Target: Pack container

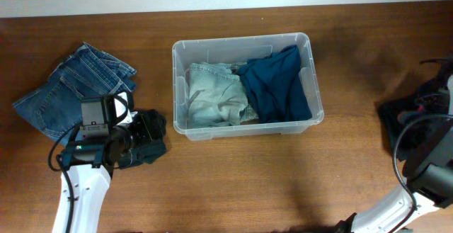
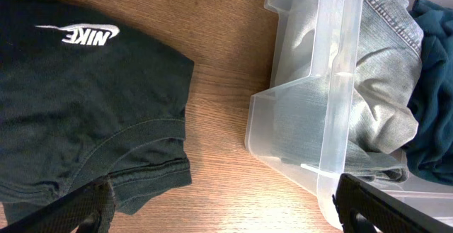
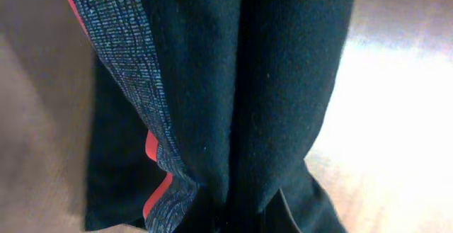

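Left claw (image 2: 230,208) hangs spread wide above a black Nike T-shirt (image 2: 78,105), just beside the clear container (image 1: 241,42), which sits mid-table holding pale denim (image 1: 212,95) and a teal garment (image 1: 276,84). Right claw (image 3: 244,215) is pinched closed on dark cloth with red trim (image 3: 212,84).

The left arm (image 1: 79,194) is seen as a smooth white tapered link, joined at its upper end to black segments. A boxy black wrist housing (image 1: 95,116) is mounted above them, and black cables (image 1: 55,155) are looped at the side. The left end effector (image 2: 226,206) is fitted with black, finely textured fingers (image 2: 74,208) with slanted edges. The right arm (image 1: 386,215) is likewise built of a white link and a rounded black joint (image 1: 433,178), with a thin black cable (image 1: 400,144) arched beside it.
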`<state>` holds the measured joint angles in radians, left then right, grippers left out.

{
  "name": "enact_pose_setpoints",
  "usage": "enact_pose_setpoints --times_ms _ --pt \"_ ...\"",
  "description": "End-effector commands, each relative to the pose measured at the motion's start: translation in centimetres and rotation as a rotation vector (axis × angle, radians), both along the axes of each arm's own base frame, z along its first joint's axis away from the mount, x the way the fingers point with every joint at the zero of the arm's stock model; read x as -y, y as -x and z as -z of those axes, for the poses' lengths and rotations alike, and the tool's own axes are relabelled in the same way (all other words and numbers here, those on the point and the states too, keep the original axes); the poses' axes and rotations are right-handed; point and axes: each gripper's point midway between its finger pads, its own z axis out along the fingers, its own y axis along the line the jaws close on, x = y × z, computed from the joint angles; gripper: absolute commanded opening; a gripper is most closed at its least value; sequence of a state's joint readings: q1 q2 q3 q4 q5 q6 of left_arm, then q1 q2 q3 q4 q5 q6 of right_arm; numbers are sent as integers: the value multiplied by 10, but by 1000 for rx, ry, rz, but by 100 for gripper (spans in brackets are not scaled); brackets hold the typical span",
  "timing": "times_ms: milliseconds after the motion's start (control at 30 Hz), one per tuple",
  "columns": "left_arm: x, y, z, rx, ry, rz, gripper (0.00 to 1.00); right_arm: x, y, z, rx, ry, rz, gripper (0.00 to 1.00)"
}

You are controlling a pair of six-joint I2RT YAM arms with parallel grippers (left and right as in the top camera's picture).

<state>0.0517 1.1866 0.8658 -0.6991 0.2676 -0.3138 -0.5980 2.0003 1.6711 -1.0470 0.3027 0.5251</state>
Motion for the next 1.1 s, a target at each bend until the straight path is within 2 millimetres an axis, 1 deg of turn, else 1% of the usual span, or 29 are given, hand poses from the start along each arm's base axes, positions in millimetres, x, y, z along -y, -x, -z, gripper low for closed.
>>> enact_pose_setpoints --times_ms 0,133,200,233,300,333,367,567,700,733,767,800,933,1000,1067 --pt "0 -1 -2 11 -14 13 100 -8 -15 -1 51 -17 11 4" --pt "0 -1 -2 11 -14 13 99 -12 -19 -1 54 -13 -2 4" --pt "0 -1 -2 11 -14 13 99 -13 -17 4 45 -19 -3 6" --pt "0 -1 -2 11 -14 13 99 -14 -16 6 42 -21 -3 9" --pt "0 -1 -2 11 -14 13 99 -16 -14 11 33 -26 -2 9" --pt "0 -1 -2 11 -14 13 99 -16 -12 13 28 -29 -3 8" --pt "0 -1 -2 11 -14 13 99 -17 -11 15 24 -31 -2 4" --pt "0 -1 -2 11 -14 13 99 -14 -6 15 2 -14 3 4" --pt "0 -1 -2 11 -14 13 99 -15 -7 19 -3 -22 2 5" --pt "0 -1 -2 11 -14 13 99 -17 -8 20 0 -31 0 22" --pt "0 -1 -2 11 -14 13 99 -18 -9 21 6 -41 -2 46" --pt "0 -1 -2 10 -14 13 99 -20 -10 22 13 -52 -4 62" --pt "0 -1 -2 11 -14 13 99 -26 -15 23 35 -91 -23 79" --pt "0 -1 -2 11 -14 13 99 -27 -15 22 36 -92 -26 83" --pt "0 -1 -2 11 -14 13 99 -25 -16 16 33 -82 -73 86"
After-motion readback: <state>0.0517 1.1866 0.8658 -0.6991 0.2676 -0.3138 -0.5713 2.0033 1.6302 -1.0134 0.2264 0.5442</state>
